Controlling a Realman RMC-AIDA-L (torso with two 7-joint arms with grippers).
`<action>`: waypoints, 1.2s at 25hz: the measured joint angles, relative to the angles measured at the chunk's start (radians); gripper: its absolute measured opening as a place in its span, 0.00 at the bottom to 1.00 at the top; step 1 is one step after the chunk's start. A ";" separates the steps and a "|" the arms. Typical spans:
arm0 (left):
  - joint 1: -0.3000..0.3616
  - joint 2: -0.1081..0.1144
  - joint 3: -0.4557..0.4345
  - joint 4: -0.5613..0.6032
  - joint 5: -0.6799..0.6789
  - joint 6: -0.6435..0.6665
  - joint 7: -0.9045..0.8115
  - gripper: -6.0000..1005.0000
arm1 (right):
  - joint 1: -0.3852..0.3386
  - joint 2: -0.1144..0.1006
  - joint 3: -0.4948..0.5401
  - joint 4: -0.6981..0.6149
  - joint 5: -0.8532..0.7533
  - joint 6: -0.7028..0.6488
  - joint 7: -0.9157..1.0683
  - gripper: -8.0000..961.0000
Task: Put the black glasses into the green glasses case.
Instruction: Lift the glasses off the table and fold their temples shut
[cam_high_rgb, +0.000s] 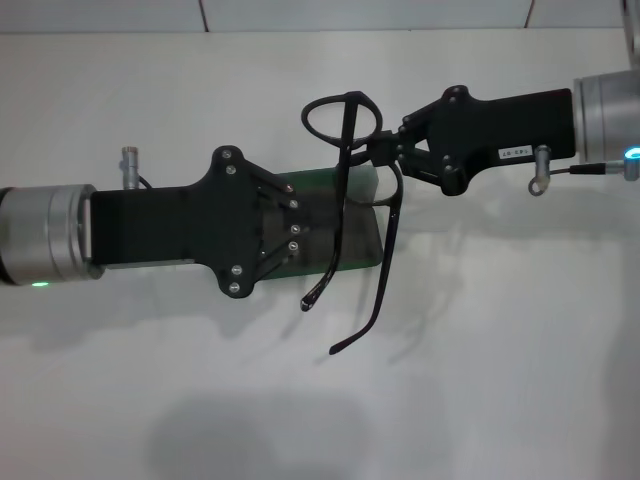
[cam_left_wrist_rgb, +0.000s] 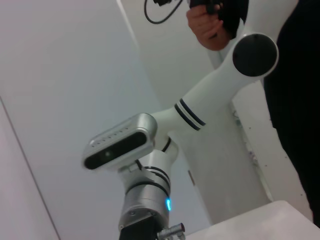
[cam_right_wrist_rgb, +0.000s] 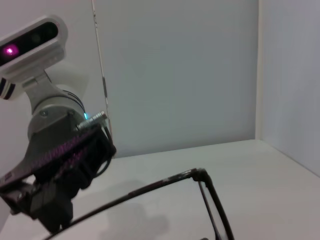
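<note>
Mostly hidden green glasses case beneath left hand

The head view looks steeply down on the white surface from fairly near. Each wrist view faces nearly level across it, toward the opposite arm; both wrist views share the surface's edge and walls.

We saw the black glasses as thin glossy plastic | the green glasses case looked matt, felt-like | both grippers, left and right, were matt black with small metal screws | the table was smooth matt white.
</note>
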 joint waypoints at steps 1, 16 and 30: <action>-0.004 -0.001 0.000 0.000 0.005 0.000 0.003 0.00 | 0.004 0.000 0.000 0.005 0.001 0.001 0.000 0.05; -0.017 -0.008 0.002 0.004 0.010 0.001 0.006 0.00 | 0.020 -0.001 -0.014 0.010 0.021 -0.004 0.007 0.05; -0.045 -0.039 0.002 0.008 0.008 -0.049 0.032 0.00 | 0.033 0.002 -0.036 0.010 0.062 -0.049 0.062 0.05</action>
